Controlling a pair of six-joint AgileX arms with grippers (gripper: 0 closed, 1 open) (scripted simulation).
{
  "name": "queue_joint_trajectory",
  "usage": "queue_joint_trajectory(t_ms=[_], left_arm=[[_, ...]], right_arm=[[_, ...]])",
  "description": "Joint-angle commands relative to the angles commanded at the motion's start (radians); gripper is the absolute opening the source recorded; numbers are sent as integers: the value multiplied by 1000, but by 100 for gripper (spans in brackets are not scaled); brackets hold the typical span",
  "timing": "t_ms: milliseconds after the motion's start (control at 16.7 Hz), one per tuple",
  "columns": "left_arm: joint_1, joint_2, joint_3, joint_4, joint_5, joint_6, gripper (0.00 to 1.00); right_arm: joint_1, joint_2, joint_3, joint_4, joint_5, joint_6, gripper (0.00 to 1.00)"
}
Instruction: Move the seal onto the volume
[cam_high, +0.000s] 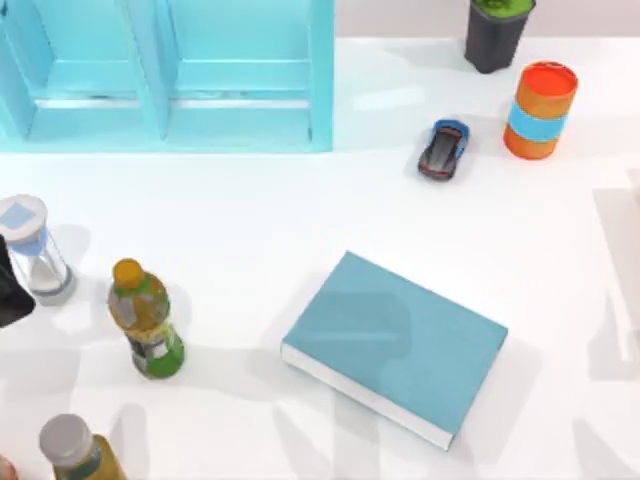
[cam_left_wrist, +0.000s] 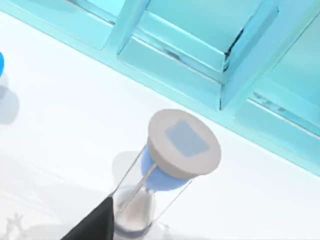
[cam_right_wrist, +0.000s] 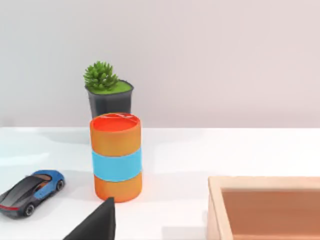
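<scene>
Can't tell whether the left arm's fingers (cam_left_wrist: 92, 222) are spread or pressed together, all I get in the left wrist view is one dark tip right next to the hourglass (cam_left_wrist: 165, 170). From above, that arm's dark tip (cam_high: 12, 285) pokes in at the worktop's left edge, just beside the hourglass (cam_high: 35, 250). Same deal on the right: one dark finger (cam_right_wrist: 97, 222) at the edge of the right wrist view, state unclear, in front of the orange can with a blue band (cam_right_wrist: 116, 156), with a toy car (cam_right_wrist: 31, 192), a potted plant (cam_right_wrist: 107, 92) and a corner of a wooden box (cam_right_wrist: 260, 205) around it. The volume (cam_high: 395, 340) lies flat near the middle of the white worktop (cam_high: 250, 230), teal cover up and bare. Can't spot the seal anywhere. A green-and-orange bottle (cam_high: 145, 320) stands to the left of the volume, and a light-blue shelf unit (cam_high: 170, 75) sits at the back left.
</scene>
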Motion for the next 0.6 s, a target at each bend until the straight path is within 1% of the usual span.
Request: queue_joint_trajectory(t_ms=[120, 300, 480, 600], left_arm=[[37, -117, -97, 83, 37, 185, 100], [70, -258, -207, 188, 77, 388, 100], [82, -341, -268, 252, 100, 496, 100], [84, -355, -279, 264, 104, 514, 100]], right_arm=[[0, 0, 0, 0, 0, 0, 100], [0, 0, 0, 0, 0, 0, 100], [0, 0, 0, 0, 0, 0, 100], [0, 0, 0, 0, 0, 0, 100]])
